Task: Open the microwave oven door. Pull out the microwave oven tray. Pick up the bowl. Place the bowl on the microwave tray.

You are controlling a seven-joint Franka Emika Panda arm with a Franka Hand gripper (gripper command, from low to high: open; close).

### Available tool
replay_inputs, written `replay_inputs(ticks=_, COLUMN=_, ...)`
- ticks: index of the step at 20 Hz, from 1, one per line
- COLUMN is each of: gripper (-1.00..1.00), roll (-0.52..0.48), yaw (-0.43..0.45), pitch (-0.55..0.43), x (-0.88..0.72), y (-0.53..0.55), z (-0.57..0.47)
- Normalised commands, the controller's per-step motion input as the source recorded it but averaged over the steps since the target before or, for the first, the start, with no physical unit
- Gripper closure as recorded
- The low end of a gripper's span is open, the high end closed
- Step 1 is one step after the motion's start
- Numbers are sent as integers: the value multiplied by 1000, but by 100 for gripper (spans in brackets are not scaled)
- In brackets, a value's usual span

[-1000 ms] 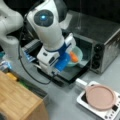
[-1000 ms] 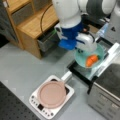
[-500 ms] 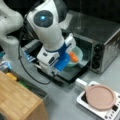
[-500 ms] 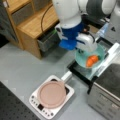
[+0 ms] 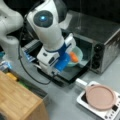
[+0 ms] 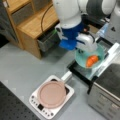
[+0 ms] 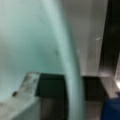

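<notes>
My gripper (image 5: pixel 67 59) is shut on the rim of a pale green bowl (image 5: pixel 78 53) that holds an orange piece (image 5: pixel 74 57). In both front views the bowl (image 6: pixel 90 55) sits over the dark tray (image 5: pixel 71 73), which is pulled out in front of the silver oven (image 5: pixel 100 37). The oven's door (image 6: pixel 110 56) is folded down and open. Whether the bowl rests on the tray (image 6: pixel 79 73) or hangs just above it, I cannot tell. In the wrist view the bowl's rim (image 7: pixel 71 62) runs between the grey finger (image 7: pixel 23 96) and the blue one.
A white slab with a pink dish (image 5: pixel 100 97) lies in front of the oven, also shown near a front view's bottom (image 6: pixel 51 93). A wooden cabinet (image 6: pixel 30 22) and a dark bin (image 6: pixel 48 40) stand beside the arm. The arm's base and lower links are at a front view's left.
</notes>
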Motion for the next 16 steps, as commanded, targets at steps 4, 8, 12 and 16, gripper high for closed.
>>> replay_inputs(ticks=4, gripper=100, roll=19, yaw=-168, pitch=-250, x=-269, y=202, z=-79)
replay_inputs(ticks=8, gripper=100, roll=19, yaw=-167, pitch=-250, x=-269, y=202, z=-79)
replay_inputs(ticks=12, gripper=100, roll=19, yaw=-167, pitch=-250, x=-270, y=202, z=-79)
replay_inputs(ticks=16, gripper=100, roll=19, yaw=-167, pitch=-250, x=-270, y=202, z=-79)
